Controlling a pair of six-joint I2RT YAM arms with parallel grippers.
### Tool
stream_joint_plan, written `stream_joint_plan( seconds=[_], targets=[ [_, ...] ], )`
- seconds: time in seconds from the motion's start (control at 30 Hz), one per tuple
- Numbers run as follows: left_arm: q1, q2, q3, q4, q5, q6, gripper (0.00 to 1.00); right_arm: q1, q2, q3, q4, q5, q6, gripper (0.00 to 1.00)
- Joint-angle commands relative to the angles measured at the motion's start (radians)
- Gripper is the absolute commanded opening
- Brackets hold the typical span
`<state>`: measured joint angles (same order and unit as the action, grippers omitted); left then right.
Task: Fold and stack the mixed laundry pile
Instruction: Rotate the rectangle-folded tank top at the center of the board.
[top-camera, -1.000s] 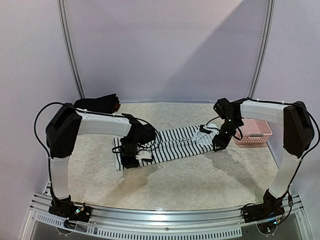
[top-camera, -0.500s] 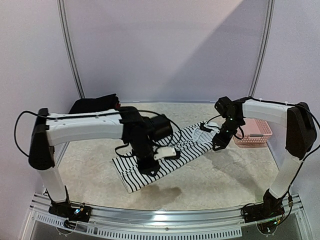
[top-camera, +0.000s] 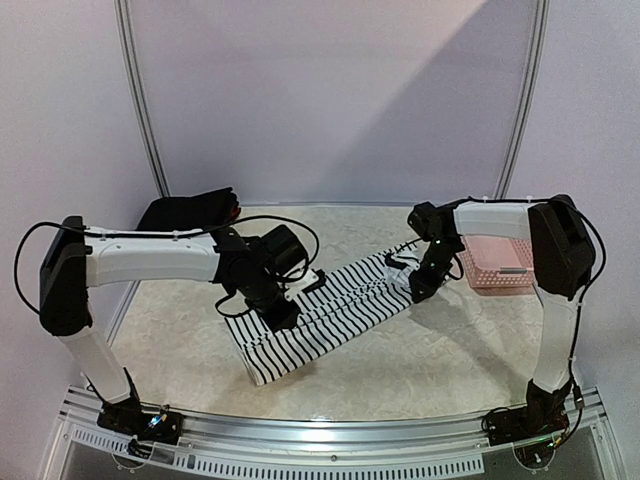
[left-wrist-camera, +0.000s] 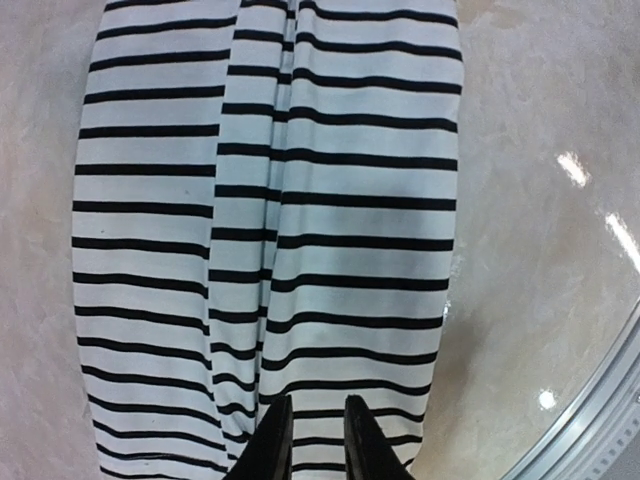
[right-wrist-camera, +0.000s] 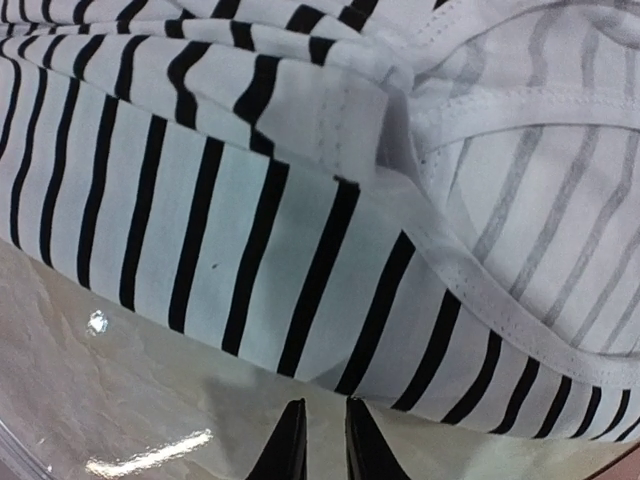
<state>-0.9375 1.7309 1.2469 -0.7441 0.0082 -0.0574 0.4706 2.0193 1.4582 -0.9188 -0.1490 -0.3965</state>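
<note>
Black-and-white striped tank top (top-camera: 350, 300) flat on marbled table (top-camera: 450, 360), pink basket (top-camera: 500, 265) nearby

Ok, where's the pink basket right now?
Top view: the pink basket sits at the table's right edge, just right of the right gripper.

Two arms (top-camera: 500, 218): white tubular links (top-camera: 150, 255) between bulky black joint housings (top-camera: 62, 275), thin black cables (top-camera: 17, 270) looping loose alongside, slim black fingers (left-wrist-camera: 270, 445) tapering to points.

Striped tank top (top-camera: 350, 300) flat, diagonal
</note>
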Motion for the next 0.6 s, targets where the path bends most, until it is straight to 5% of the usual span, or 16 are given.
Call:
stream_joint_plan(
  seconds=[0.0, 0.37, 0.57],
  targets=[
    [-0.006, -0.029, -0.069, 0.136, 0.028, -0.086, 0.20, 0.011, 0.090, 0.084, 0.014, 0.062, 0.006, 0.12],
    [-0.052, -0.098, -0.106, 0.081, 0.024, -0.007, 0.25, 0.007, 0.454, 0.622, -0.007, 0.227, -0.091, 0.11],
    [-0.106, -0.060, -0.079, -0.011, 0.008, 0.085, 0.28, 0.004, 0.548, 0.836, -0.036, 0.204, -0.137, 0.23]
  ],
)
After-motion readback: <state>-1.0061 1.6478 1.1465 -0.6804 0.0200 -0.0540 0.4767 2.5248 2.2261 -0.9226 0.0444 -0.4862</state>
